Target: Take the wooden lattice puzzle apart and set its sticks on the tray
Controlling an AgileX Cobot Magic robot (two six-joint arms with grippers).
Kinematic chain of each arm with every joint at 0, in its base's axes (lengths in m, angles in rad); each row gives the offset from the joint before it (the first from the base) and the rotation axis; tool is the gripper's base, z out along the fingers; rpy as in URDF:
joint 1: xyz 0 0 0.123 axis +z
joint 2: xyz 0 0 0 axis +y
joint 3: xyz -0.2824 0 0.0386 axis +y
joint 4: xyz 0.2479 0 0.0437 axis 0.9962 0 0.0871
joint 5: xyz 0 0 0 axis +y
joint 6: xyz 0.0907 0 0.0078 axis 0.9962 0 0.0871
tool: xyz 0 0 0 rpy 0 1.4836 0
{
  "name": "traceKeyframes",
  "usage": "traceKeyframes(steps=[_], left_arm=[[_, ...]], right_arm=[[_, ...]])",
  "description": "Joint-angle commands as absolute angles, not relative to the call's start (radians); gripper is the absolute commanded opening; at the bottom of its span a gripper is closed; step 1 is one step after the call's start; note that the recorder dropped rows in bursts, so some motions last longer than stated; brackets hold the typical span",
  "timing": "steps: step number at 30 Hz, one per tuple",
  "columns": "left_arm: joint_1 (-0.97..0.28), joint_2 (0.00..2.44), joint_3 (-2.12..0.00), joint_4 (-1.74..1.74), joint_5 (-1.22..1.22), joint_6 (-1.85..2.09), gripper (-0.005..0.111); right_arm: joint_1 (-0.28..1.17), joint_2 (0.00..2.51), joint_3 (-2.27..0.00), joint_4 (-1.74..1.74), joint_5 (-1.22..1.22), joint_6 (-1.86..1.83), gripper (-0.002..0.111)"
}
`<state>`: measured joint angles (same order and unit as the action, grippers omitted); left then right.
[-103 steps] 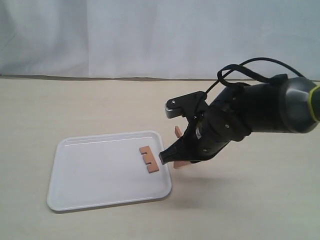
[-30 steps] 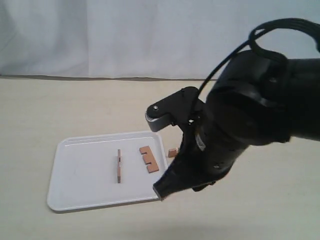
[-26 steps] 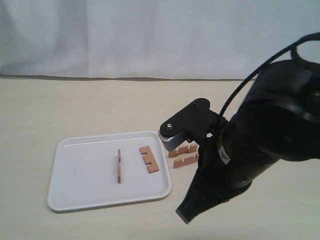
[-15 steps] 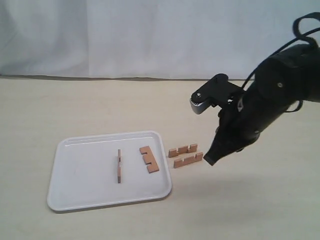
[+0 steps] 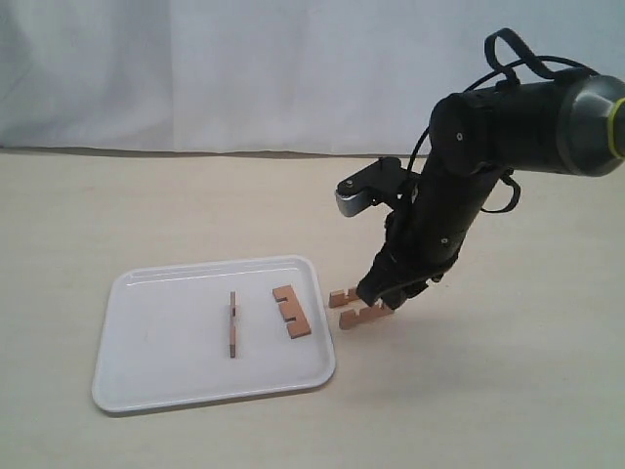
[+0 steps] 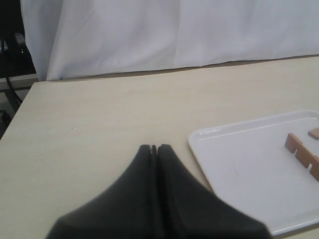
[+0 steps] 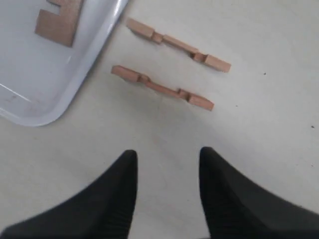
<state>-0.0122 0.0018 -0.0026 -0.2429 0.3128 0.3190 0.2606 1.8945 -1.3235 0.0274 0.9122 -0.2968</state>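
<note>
Hovering my right gripper (image 7: 168, 153) over the table (image 5: 508, 391): fingers partly open and still opening, nothing between them, tips near the two loose sticks (image 7: 162, 88). These lie side by side, parallel and apart, on the table just off the tray's right edge. Their long axes run away from the tray. Each shows two notches.

On the tray (image 5: 156, 332):
- Flat stick (image 5: 291, 311): long axis near-to-far in the exterior view, notches facing left.
- Thin stick (image 5: 232, 324): standing on its edge, same near-to-far axis, left of the flat one and apart from it.

My left gripper (image 6: 154, 148) has its fingers pressed together, holding nothing, over table beside the tray.
</note>
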Motion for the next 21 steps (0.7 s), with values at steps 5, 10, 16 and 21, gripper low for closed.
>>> traceKeyframes(steps=[5,10,16,21], left_arm=[[-0.010,0.000,0.000,-0.245,0.308,0.318,0.000],[-0.010,0.000,0.000,-0.245,0.308,0.318,0.000],[-0.010,0.000,0.000,-0.245,0.308,0.318,0.000],[-0.010,0.000,0.000,-0.245,0.308,0.318,0.000]], right_arm=[[0.258,1.880,-1.307,0.202,0.880,-0.534,0.058],[0.258,1.908,-1.307,0.220,0.838,-0.688,0.058],[0.258,1.948,-1.307,0.227,0.832,-0.951,0.058],[0.258,1.967,-1.307,0.220,0.819,-1.108,0.058]])
